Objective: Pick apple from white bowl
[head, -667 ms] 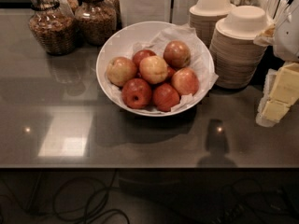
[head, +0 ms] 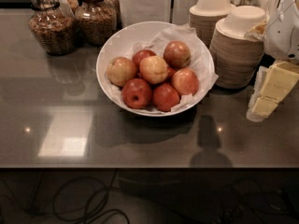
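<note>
Reaching across from the hand (head: 270, 92), which hangs over the desk (head: 140, 143) and is open, I'd clear the stacked bowls (head: 236, 55) beside it and descend on the topmost apple (head: 153, 69) in the white bowl (head: 112, 45) well to its left.

From above, the apples (head: 154, 73) heaped in the white bowl (head: 117, 43) lie open, with nothing over them. The dark countertop (head: 140, 141) in front of the bowl and to its left gives wide room. Two glass jars (head: 51, 31) crowd the back left, near the rim. On the right, two stacks of beige disposable bowls (head: 236, 55) stand close against the bowl's crumpled paper lining (head: 201, 62), leaving only a narrow gap. The gripper (head: 268, 94) hangs at the right edge, just beside the nearer stack.
</note>
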`<state>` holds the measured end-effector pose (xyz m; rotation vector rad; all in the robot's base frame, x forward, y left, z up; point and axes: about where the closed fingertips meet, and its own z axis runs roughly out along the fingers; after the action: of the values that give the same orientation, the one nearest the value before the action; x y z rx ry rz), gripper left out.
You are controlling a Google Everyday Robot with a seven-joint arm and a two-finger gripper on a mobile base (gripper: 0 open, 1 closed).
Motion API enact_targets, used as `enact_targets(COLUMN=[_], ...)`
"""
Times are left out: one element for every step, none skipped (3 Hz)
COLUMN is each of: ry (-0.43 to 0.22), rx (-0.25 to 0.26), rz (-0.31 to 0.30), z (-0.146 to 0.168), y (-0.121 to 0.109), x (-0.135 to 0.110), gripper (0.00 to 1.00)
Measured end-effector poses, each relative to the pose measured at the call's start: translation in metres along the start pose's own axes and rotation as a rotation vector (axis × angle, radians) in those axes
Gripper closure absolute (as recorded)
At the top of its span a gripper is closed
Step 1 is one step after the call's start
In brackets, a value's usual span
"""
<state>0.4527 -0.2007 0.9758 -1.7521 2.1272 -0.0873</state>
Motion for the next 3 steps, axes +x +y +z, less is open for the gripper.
enact_targets(ry=[-0.065,-0.068,-0.101], rx=[-0.026,-0.029,-0.02], rz=[-0.091,-0.096,-0.097], z=[0.0213,0.0231,0.0254], y=[-0.0153,-0.0164,-0.0162], x=[-0.0346,-0.0363,-0.0369], gripper=[0.0,0.0,0.0])
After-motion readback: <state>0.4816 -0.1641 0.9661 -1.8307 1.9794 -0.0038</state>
